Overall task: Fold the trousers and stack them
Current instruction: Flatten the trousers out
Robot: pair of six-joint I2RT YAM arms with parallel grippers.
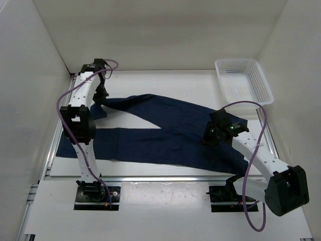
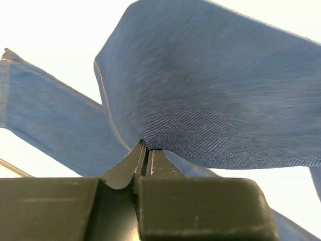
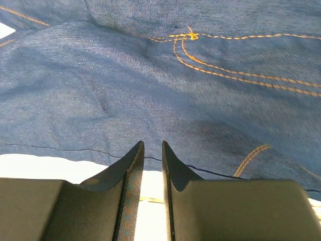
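Observation:
The dark navy trousers point(image 1: 165, 130) lie spread on the white table, both legs running left and the waist at the right. My left gripper point(image 1: 102, 96) is at the end of the far leg. In the left wrist view it point(image 2: 147, 150) is shut on a pinch of that leg's cloth point(image 2: 215, 90), which rises in a fold from the jaws. My right gripper point(image 1: 209, 139) sits at the waist end. Its fingers point(image 3: 152, 146) stand a narrow gap apart, tips at the edge of the denim point(image 3: 150, 85), with bare table between them. Orange stitching point(image 3: 200, 55) crosses the cloth ahead.
A white plastic basket point(image 1: 244, 80) stands at the back right corner of the table. White walls close in the back and both sides. The near leg's end point(image 1: 67, 148) reaches the table's left edge.

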